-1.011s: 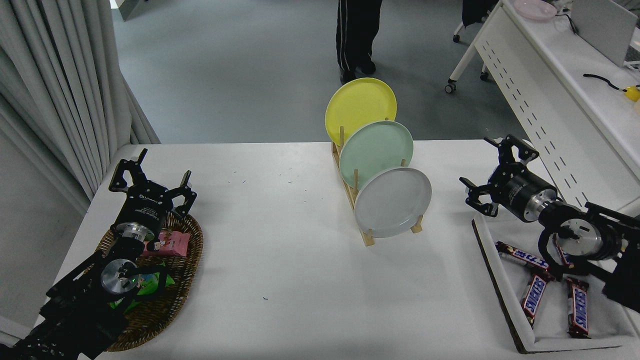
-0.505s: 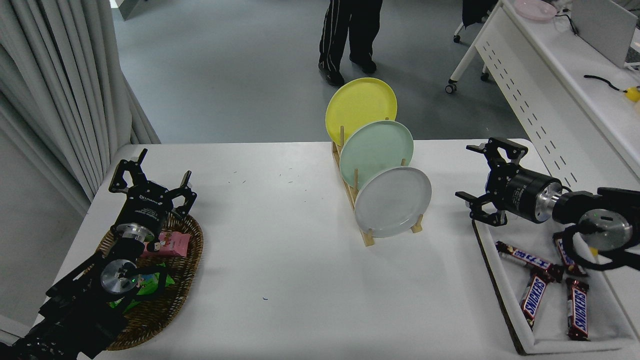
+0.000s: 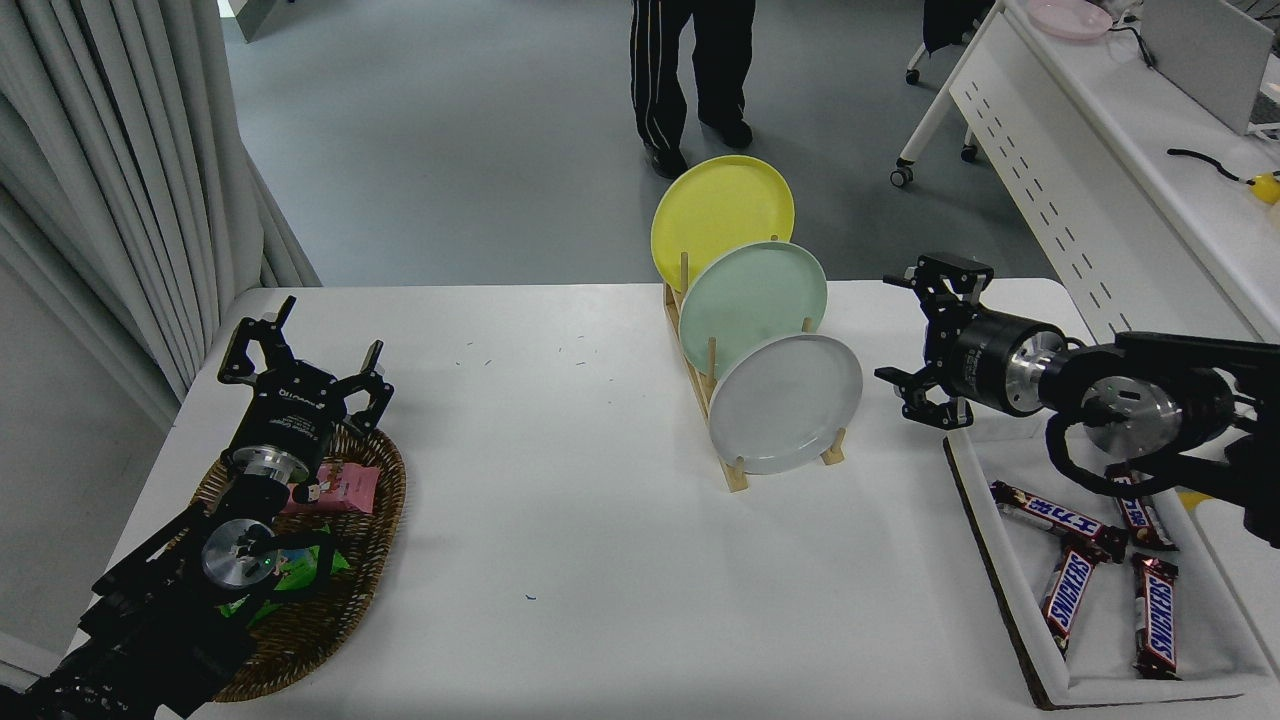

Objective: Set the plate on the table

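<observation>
The light grey plate (image 3: pixel 786 403) stands on edge in the front slot of a wooden rack (image 3: pixel 735 468) on the white table (image 3: pixel 560 520). A mint green plate (image 3: pixel 752 300) and a yellow plate (image 3: pixel 720 212) stand behind it. My right gripper (image 3: pixel 912 335) is open and empty, pointing left, a short way right of the grey plate and not touching it. My left gripper (image 3: pixel 305 345) is open and parked at the lower left above a wicker basket.
A wicker basket (image 3: pixel 380 530) with snack packets lies at the left. A white tray (image 3: pixel 1010 600) with chocolate bars lies at the right. A person's legs (image 3: pixel 690 70) stand beyond the far edge. A white perforated desk (image 3: pixel 1100 200) stands at the upper right.
My right gripper has moved left and up, away from the tray and closer to the grey plate, staying open. The person at the far side has shifted. The left arm has not moved.
</observation>
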